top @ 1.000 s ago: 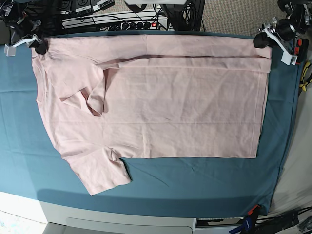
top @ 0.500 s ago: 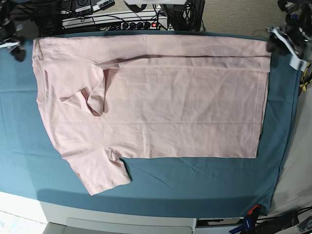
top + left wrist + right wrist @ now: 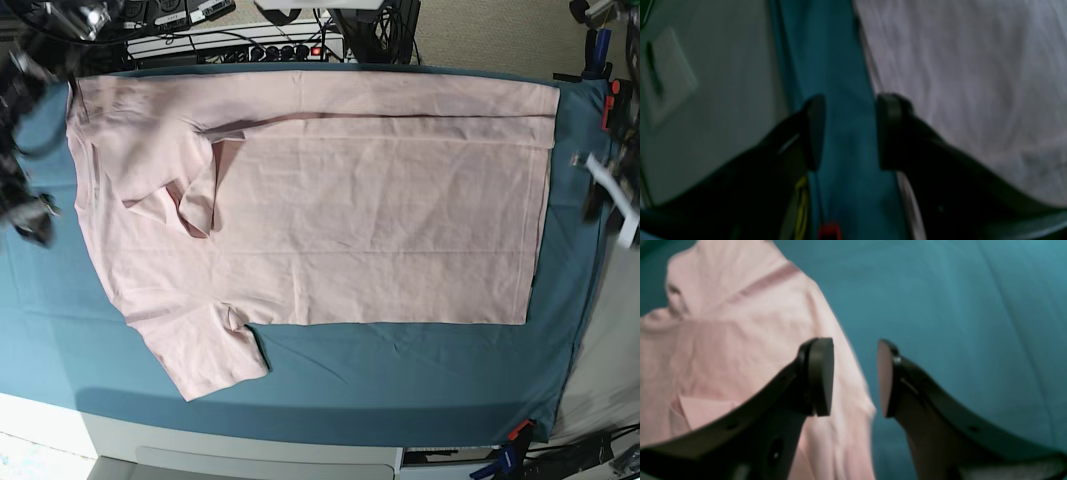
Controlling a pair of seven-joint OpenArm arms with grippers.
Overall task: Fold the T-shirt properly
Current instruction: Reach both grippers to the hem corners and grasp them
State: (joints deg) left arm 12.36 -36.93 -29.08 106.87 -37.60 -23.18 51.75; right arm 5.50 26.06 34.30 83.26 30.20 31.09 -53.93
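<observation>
Lying flat across the desk (image 3: 330, 440), on its teal cloth (image 3: 400, 370), the T-shirt (image 3: 340, 220) has its far long edge already turned over in a band, while the near sleeve (image 3: 205, 355) still sticks out toward the front edge. That loose sleeve is the likeliest trouble: if the next fold is taken without tucking it, it may bunch or poke out of the finished shape. A crumpled pocket of fabric near the collar end (image 3: 190, 205) could get pressed into a crease.

Both arms hang off the shirt's ends. The right gripper (image 3: 855, 376) has its jaws parted, holding nothing, above the shirt's edge. The left gripper (image 3: 850, 133) is likewise parted and empty, over bare cloth just beside the hem. A grab from here might catch the teal cloth along with the shirt.

No containers are in view.
</observation>
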